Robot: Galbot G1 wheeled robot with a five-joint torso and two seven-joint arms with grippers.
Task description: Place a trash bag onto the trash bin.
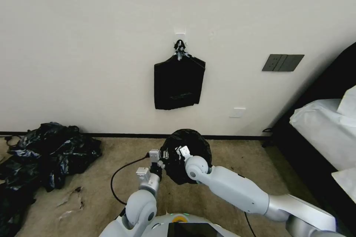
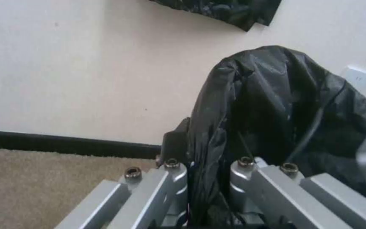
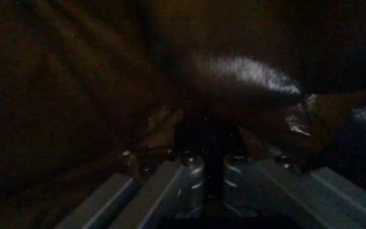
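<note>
The glossy black trash bag is held open, mouth up, in front of the wall, just ahead of both arms. The trash bin is hidden under it. My left gripper is at the bag's left side, shut on a fold of the plastic; the left wrist view shows the trash bag rising above the left gripper, with a wrinkled pleat pinched between the jaws. My right gripper reaches down inside the open bag. In the dark right wrist view the right gripper is shut on a thin strip of the trash bag.
A flat black bundle hangs from a wall hook above the bag. A big mound of black bags lies on the carpet at the left. A bed with white bedding stands at the right. A black cable loops beside my left arm.
</note>
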